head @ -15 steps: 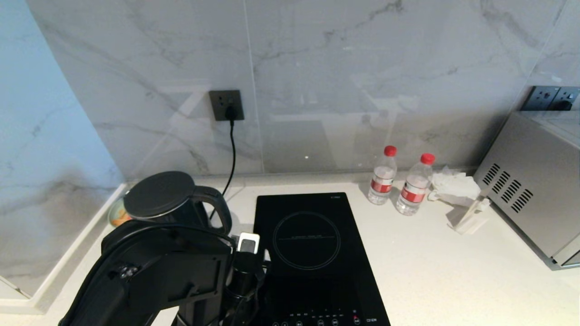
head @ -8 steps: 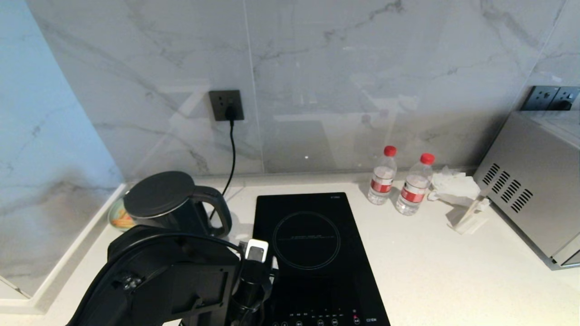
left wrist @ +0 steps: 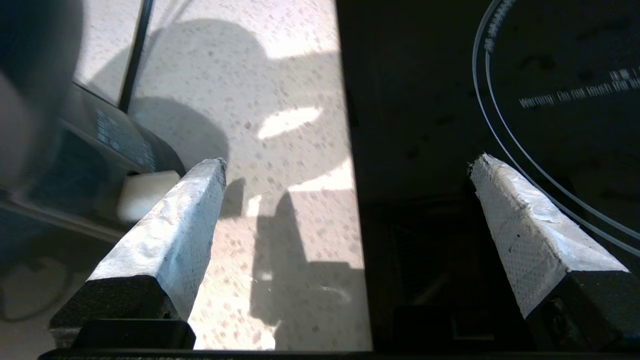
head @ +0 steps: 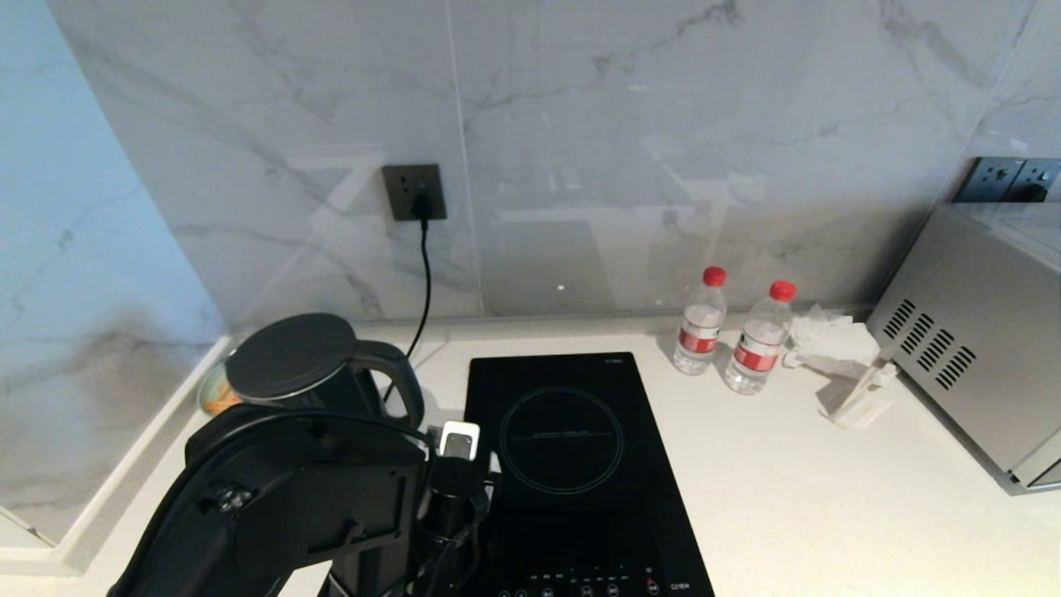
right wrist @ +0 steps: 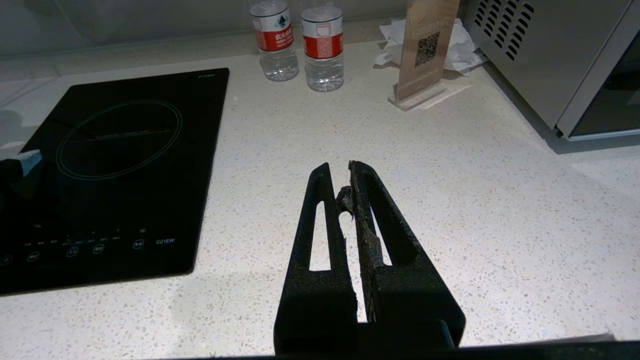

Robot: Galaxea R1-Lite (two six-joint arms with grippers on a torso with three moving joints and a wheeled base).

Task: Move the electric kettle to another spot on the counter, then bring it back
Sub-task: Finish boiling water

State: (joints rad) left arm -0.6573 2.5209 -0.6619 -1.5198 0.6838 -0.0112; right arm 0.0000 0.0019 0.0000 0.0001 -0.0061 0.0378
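The lower body of the electric kettle (head: 319,369) is hidden behind the left arm (head: 282,506) in the head view, and in the left wrist view part of it is shown at the left. A small dish (head: 217,391) behind it is mostly covered. The steel appliance (head: 978,332) is cut off at the right edge. Whether the kettle sits on a base cannot be told.
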